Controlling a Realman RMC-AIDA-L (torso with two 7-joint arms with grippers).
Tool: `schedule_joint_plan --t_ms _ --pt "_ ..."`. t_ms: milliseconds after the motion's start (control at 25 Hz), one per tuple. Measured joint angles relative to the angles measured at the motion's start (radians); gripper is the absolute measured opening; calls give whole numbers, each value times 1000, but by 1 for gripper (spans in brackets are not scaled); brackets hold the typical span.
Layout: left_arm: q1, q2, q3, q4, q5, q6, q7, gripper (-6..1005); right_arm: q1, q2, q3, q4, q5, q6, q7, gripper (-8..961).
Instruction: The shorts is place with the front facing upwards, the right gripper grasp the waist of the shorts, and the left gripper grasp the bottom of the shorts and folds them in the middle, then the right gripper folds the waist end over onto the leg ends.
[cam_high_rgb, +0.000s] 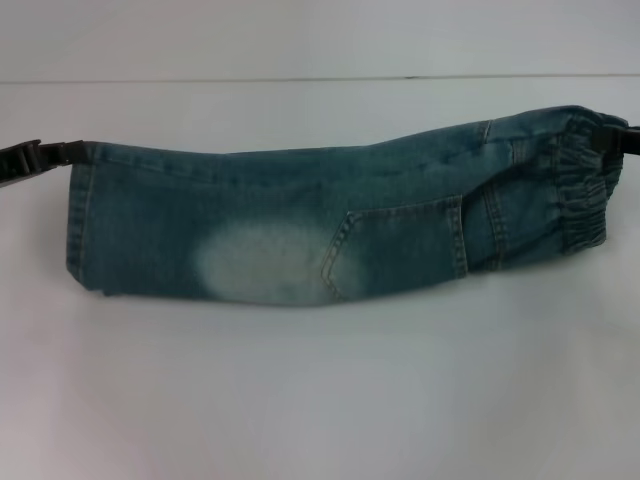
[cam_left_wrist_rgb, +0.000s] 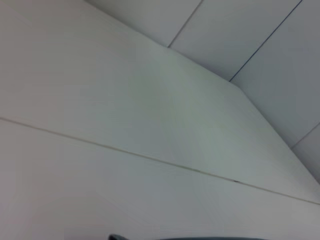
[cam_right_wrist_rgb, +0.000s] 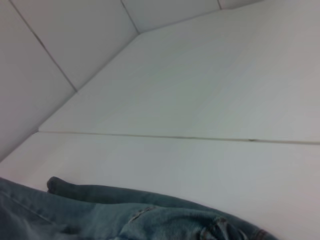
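Folded shorts (cam_high_rgb: 330, 225) hang over the white counter (cam_high_rgb: 320, 400), left gripper (cam_high_rgb: 30, 157) and right gripper (cam_high_rgb: 618, 138) pinching opposite ends.

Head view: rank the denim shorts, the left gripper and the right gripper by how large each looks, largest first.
1. denim shorts, folded lengthwise, spanning nearly the whole frame.
2 and 3, unranked. left gripper at the leg ends and right gripper at the elastic waist: each shows only a small dark part at the frame edge, too cropped to compare.
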Motion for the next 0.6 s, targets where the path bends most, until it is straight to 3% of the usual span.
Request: schedule_joint_plan --t_ms 240,600 --pt "0 -2 1 -14 -37 -29 53 58 10 3 -49 -1 0 94 -17 43" --pt "-11 -8 10 -49 -45 -134 130 59 32 54 -103 18 1 260 -43 42"
